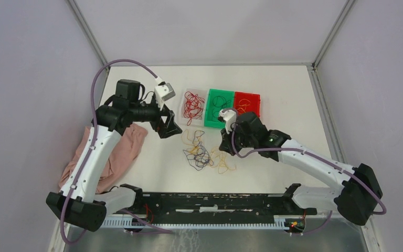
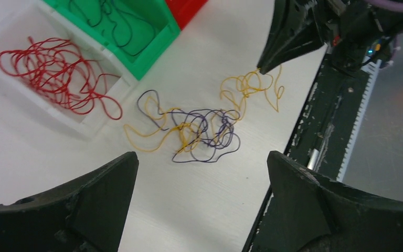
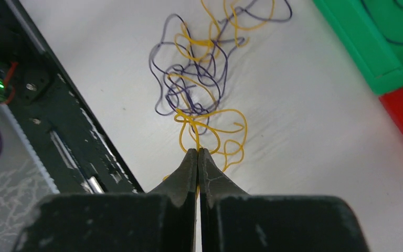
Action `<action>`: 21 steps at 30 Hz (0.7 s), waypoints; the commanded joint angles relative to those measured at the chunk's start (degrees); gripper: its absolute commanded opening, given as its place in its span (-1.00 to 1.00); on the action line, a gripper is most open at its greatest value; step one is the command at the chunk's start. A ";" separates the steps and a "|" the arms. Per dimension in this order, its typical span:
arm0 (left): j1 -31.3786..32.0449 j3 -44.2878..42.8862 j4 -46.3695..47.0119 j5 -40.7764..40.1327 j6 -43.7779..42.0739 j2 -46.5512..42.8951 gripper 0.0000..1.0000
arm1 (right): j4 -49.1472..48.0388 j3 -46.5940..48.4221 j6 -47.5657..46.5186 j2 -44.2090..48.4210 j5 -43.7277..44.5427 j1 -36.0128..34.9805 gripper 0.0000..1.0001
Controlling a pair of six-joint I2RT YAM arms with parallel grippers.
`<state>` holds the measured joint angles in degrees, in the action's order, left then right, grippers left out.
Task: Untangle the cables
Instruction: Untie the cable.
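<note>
Examining the cables, we find a loose knot of hair-thin yellow-orange and dark purple strands. It lies mid-table, on the near side of three bins and between the two grippers.

We judge the strands almost weightless, springy and slippery, each holding its own curl. A pull on one will likely drag the whole clump rather than free it, so the opposite side would need pinning. The soundest hold is a free outer loop, away from the dense crossing in the middle.

The right gripper is clenched, tips together on a yellow strand at the right, near fringe of the knot. The left gripper is released, jaws wide, hanging above the knot and touching nothing.

Beyond the knot stand a clear tray holding red strands, a green bin holding dark ones, and a red bin holding yellow ones. A pink cloth lies at the left under the left arm.

Not determinable:
- how many strands make up the knot, or where their ends lie;
- whether the pinched strand is wound through the purple ones or merely rests against them;
- whether one strand or several sit between the tips, since the pinch itself is hidden.
</note>
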<state>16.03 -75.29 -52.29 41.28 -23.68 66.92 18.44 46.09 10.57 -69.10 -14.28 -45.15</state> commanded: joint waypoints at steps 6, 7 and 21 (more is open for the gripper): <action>3.37 5.34 6.98 12.98 -1.97 -7.72 0.99 | -4.20 14.29 11.94 2.58 -10.33 -0.12 -0.99; 4.36 5.26 7.66 12.14 -2.06 -8.14 0.98 | -5.58 14.78 12.93 2.40 -11.19 -0.18 -0.99; 14.65 6.68 12.23 5.45 -3.71 -7.35 0.26 | -15.89 19.32 20.11 -1.58 -22.20 -0.73 -0.99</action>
<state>29.65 -68.86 -42.63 48.53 -24.43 59.11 7.14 61.67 29.02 -70.70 -32.27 -45.52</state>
